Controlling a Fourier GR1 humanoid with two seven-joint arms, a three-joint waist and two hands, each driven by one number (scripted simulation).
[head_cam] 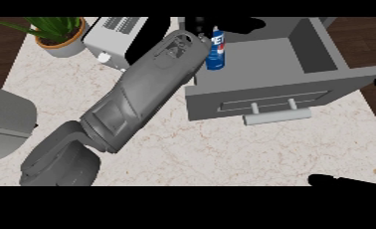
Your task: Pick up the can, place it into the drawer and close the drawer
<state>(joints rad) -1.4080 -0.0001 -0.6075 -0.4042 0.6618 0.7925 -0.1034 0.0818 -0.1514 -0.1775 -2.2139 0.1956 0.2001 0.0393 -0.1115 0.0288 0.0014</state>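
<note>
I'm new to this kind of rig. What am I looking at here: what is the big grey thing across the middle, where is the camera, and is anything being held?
There is one picture, taken from the robot's head and looking steeply down at a pale kitchen counter. The big grey shape is the robot's left forearm, coming in from the lower left. Its black left hand is at the top, right beside a blue can. The can stands upright over the open grey drawer. The hand is too dark against the background to tell whether it grips the can. The black shape at the lower right edge is the right hand, only partly in view. A potted plant and a toaster stand at the counter's upper left.
</note>
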